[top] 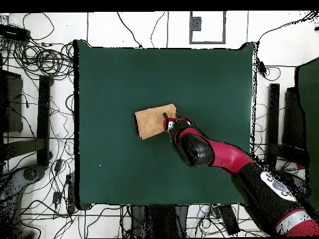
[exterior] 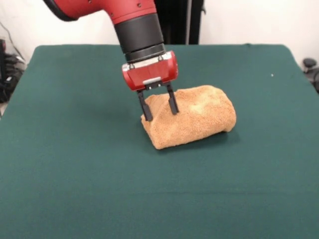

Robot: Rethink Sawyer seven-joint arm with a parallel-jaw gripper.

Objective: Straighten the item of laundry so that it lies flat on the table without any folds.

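Wall [exterior: 259, 22]: plain white, behind the table's far edge. Dark upright post [exterior: 185, 20]: against that wall, near the far edge's middle. Floor [top: 124, 28]: white tiles with dark seams. Black cables [top: 43, 59]: coiled and strewn beside the table's edges, loose across the floor.

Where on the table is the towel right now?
In the front view the towel lies bunched near the middle of the green table, slightly right of centre, with the gripper at its left end.
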